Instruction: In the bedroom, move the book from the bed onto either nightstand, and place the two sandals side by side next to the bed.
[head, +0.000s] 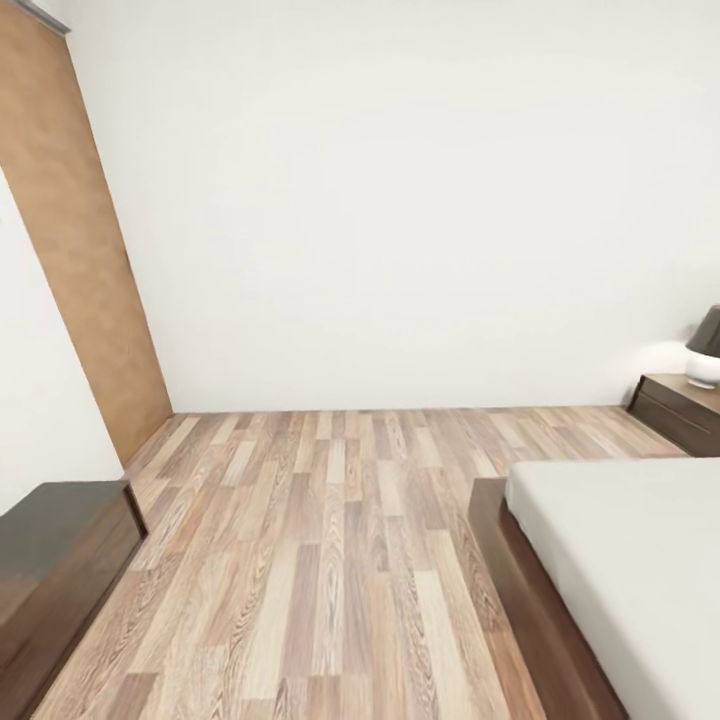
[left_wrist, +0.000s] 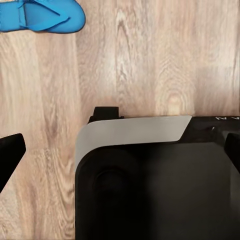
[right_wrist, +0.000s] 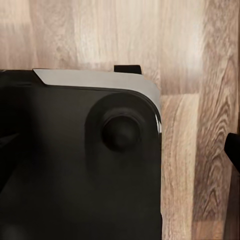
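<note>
One bright blue sandal (left_wrist: 40, 16) lies flat on the wood-plank floor in the left wrist view, well away from my left gripper (left_wrist: 120, 155). That gripper is open, its black fingertips (left_wrist: 10, 155) wide apart at the frame's sides and nothing between them. My right gripper (right_wrist: 120, 147) is also open and empty, hanging over the robot's black base (right_wrist: 75, 165). In the head view, the bed (head: 530, 590) with its bare grey mattress (head: 630, 560) fills the lower right. A dark nightstand (head: 680, 410) stands by the far wall beyond it. The book is out of view.
A lamp with a dark shade and a white base (head: 705, 355) sits on the nightstand. A long dark dresser (head: 50, 560) stands at the lower left, and a brown door panel (head: 80, 240) leans along the left wall. Wood floor (head: 330, 520) runs between dresser and bed up to the white wall.
</note>
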